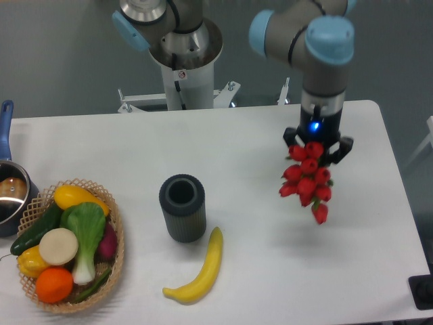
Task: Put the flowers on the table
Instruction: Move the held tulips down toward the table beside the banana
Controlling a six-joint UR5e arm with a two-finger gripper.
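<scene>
The flowers, a bunch of red tulip buds, hang from my gripper over the right part of the white table. The buds point down and toward the camera. My gripper is shut on the flowers, and the stems are hidden behind the buds and the fingers. A faint shadow lies on the tabletop below and to the left of the bunch, so the bunch appears to hang above the surface.
A dark ribbed vase stands mid-table with a yellow banana lying in front of it. A wicker basket of vegetables and fruit sits at the front left, a pot at the left edge.
</scene>
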